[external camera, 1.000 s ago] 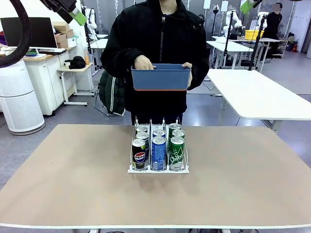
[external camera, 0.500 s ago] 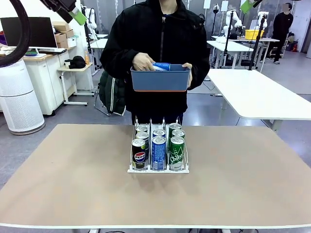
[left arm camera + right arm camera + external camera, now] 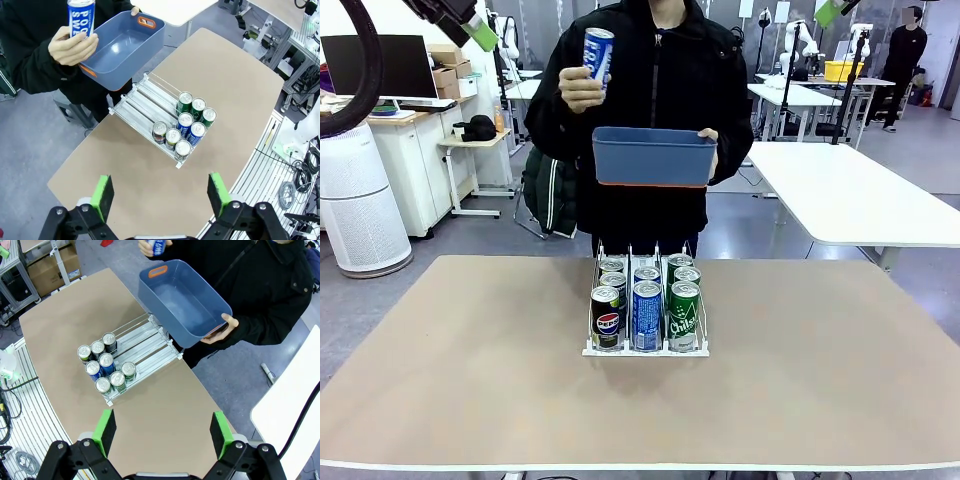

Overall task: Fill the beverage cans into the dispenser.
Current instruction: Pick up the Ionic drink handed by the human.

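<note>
The tan table (image 3: 470,380) bears the dispenser (image 3: 645,349) at its middle, and everything else is placed from that rack. Beyond the dispenser's far end stands a person (image 3: 650,100) in a black jacket. The person holds a blue bin (image 3: 653,160) above and behind the far end of the dispenser, tipped a little so that its inside shows bare in the left wrist view. The person's left hand (image 3: 708,150) grips the bin by one short end. High above the dispenser, the left gripper (image 3: 161,192) hangs off to the robot's left of it and the right gripper (image 3: 162,432) off to the robot's right. Each has its green pads spread wide with nothing between them. Inside the dispenser, eight beverage cans (image 3: 184,122) stand upright, packed against its end nearest the robot: three black Pepsi cans (image 3: 606,318) in the left lane, two blue Pocari cans (image 3: 647,315) in the middle lane and three green Chilsung cans (image 3: 684,316) in the right lane. The far stretch of all three lanes lies bare. One more Pocari can (image 3: 597,55) is raised upright higher than the bin, above and beyond the dispenser's left lane, clasped around its lower half by the person's right hand (image 3: 580,92).
</note>
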`<move>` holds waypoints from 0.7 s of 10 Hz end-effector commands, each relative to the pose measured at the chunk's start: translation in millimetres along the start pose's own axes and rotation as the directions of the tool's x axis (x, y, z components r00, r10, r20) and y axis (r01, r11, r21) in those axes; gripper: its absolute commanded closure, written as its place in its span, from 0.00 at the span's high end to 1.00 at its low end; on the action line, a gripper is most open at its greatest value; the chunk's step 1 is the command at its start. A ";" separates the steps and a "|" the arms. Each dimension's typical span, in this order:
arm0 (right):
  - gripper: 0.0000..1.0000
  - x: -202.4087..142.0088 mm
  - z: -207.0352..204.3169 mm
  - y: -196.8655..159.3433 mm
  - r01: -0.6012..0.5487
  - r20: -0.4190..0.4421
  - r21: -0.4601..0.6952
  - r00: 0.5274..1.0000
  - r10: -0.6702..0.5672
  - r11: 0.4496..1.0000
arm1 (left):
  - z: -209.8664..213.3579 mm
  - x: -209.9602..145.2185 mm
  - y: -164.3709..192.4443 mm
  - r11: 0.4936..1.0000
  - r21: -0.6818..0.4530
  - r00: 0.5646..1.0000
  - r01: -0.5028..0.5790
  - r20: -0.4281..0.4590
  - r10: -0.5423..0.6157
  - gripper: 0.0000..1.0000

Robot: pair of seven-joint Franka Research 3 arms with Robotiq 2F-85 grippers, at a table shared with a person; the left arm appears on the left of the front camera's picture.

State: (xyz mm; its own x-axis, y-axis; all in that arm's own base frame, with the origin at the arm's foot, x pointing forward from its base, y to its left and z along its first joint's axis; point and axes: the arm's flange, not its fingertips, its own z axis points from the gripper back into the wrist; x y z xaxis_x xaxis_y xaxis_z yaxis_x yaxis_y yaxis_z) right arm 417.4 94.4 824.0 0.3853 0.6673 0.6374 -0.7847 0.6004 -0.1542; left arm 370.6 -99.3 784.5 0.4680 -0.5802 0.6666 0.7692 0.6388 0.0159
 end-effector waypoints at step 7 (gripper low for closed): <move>1.00 -1.7 0.0 0.9 0.007 0.000 0.000 1.000 -0.007 1.000 | 1.1 -0.7 1.5 1.000 -0.003 1.000 -0.006 0.009 0.006 1.00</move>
State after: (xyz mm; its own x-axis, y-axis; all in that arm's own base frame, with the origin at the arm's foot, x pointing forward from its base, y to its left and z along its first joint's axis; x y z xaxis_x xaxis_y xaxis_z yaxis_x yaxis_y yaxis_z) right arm 417.4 94.4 824.0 0.3853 0.6673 0.6374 -0.7847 0.6004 -0.1542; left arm 370.6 -99.3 784.5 0.4680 -0.5802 0.6666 0.7692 0.6388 0.0159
